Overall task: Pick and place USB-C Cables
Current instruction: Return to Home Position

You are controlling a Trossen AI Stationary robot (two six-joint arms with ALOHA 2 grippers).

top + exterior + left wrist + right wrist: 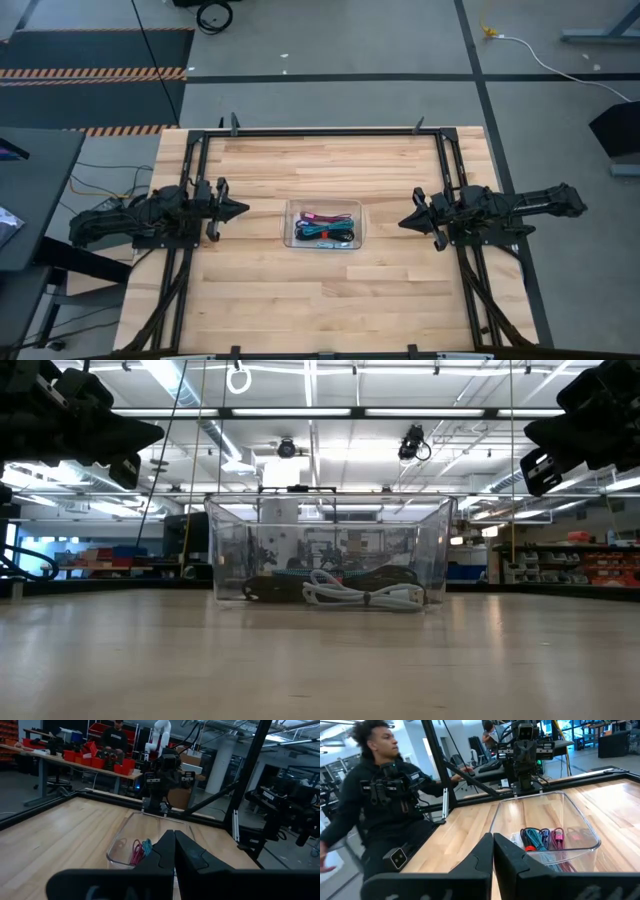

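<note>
The USB-C cables (322,230) are seen bundled together inside the clear tray (324,202), which is placed at the middle of the wooden table (330,300). The left gripper (240,210) is held above the table, well apart from the tray on its left side, its fingers pressed together with nothing grasped. The right gripper (404,222) is held likewise on the opposite side, fingers closed and empty.
</note>
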